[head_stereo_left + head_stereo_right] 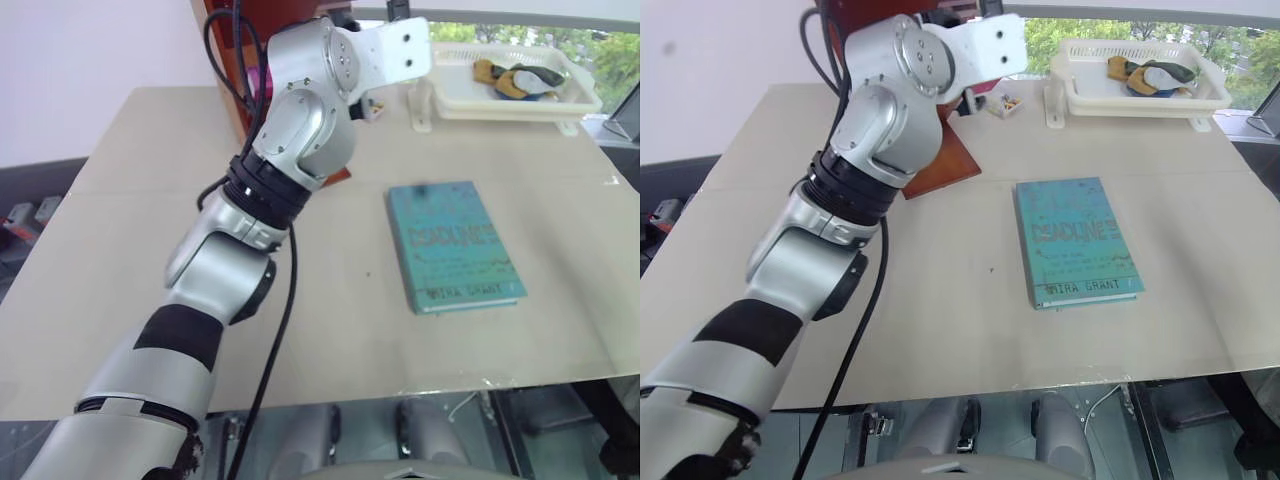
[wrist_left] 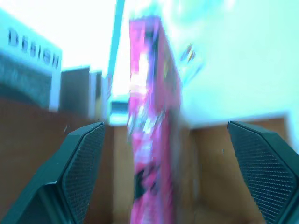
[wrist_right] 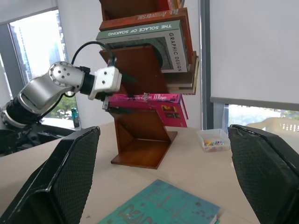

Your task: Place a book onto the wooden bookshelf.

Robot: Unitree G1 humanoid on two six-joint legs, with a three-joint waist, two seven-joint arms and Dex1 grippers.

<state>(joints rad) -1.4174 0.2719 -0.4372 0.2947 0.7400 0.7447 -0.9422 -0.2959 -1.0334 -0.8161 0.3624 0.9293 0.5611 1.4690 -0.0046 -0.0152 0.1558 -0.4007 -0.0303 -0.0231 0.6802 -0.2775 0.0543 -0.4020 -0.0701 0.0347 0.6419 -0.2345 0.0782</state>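
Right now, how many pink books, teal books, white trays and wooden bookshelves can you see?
pink book: 1
teal book: 1
white tray: 1
wooden bookshelf: 1
Total: 4

Left arm [image 1: 290,150] extended forward and up, elbow bent, wrist at top centre of scene. Left gripper [image 2: 166,172] jaws spread wide, nothing clamped between fingers. Right gripper [image 3: 166,177] raised, jaws wide apart, empty.
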